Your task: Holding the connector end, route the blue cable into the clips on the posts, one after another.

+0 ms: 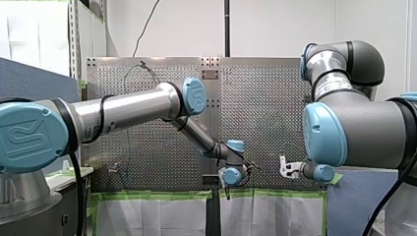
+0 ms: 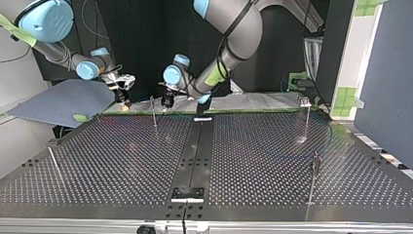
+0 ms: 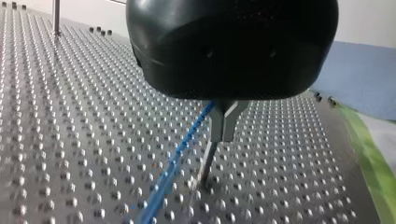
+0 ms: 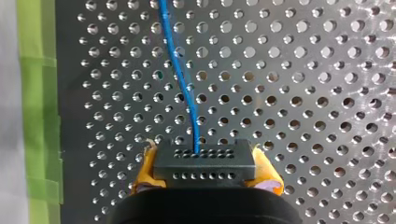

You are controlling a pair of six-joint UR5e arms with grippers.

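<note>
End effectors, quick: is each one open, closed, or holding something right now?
My left end effector: closed, apparently on the cable.
My right end effector: closed on the connector.

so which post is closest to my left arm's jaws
the post left of centre at the back of the top view: the jaws hang right beside it, the others stand far off
</note>
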